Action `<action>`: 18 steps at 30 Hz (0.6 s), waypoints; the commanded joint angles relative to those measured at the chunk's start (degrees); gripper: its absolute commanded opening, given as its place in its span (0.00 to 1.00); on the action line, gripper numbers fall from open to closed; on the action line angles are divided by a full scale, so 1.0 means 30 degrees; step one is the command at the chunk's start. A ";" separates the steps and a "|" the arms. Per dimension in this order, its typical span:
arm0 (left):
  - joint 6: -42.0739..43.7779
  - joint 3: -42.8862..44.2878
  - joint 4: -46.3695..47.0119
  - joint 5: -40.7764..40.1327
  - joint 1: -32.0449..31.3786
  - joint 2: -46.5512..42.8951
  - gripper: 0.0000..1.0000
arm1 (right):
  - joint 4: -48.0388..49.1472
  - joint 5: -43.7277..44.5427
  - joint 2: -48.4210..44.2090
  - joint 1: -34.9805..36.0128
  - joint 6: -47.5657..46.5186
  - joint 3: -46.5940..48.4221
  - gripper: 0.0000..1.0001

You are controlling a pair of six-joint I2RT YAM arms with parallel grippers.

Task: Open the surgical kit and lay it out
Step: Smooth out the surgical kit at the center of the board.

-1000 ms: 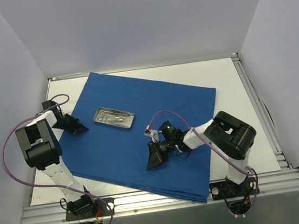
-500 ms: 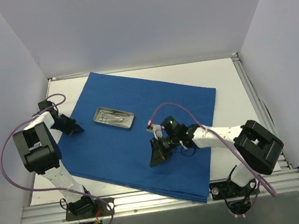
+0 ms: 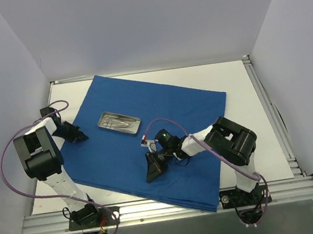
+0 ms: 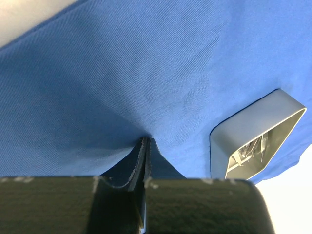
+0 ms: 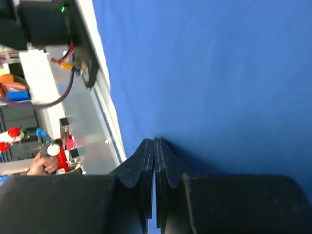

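The royal-blue drape [image 3: 161, 110] lies spread flat over the table. The small metal tray [image 3: 119, 123] stands on its far left part with thin silver instruments [image 3: 117, 122] inside. My left gripper [image 3: 77, 133] is shut, its tips pressed on the drape near its left edge. In the left wrist view the shut tips [image 4: 145, 140] touch the cloth [image 4: 146, 58], and the tray [image 4: 243, 129] sits to the right. My right gripper [image 3: 153, 169] is shut, its tips on the drape's near middle. The right wrist view shows the shut tips [image 5: 154, 140] on the cloth [image 5: 219, 63].
The white table [image 3: 247, 111] shows bare right of the drape. An aluminium frame rail [image 3: 167, 207] runs along the near edge and also shows in the right wrist view [image 5: 97, 131]. White walls close in the left, right and back.
My right gripper has slid left and toward the near edge across the drape. My left gripper has shifted slightly left. The tray has not moved.
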 commanded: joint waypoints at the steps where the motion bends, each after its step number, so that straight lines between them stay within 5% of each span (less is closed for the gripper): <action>1: 0.0334 0.0326 0.0010 -0.1038 0.0176 0.0989 0.02 | 0.1814 0.0135 -0.0933 0.0875 0.1026 -0.2551 0.00; 10: 0.0861 0.0825 -0.0810 -0.1740 0.0557 0.1197 0.02 | 0.2790 0.3007 -0.7045 0.2723 0.5827 -1.0606 0.00; 15: 0.1066 0.1029 -0.1015 -0.2121 0.0235 0.0260 0.02 | -0.5611 0.6077 -1.2034 0.1293 0.3173 -0.8306 0.00; 18: 0.1037 0.1322 -0.1249 -0.2471 -0.0379 -0.0735 0.02 | -0.7909 0.5534 -1.3270 -0.3037 0.0653 -0.6108 0.00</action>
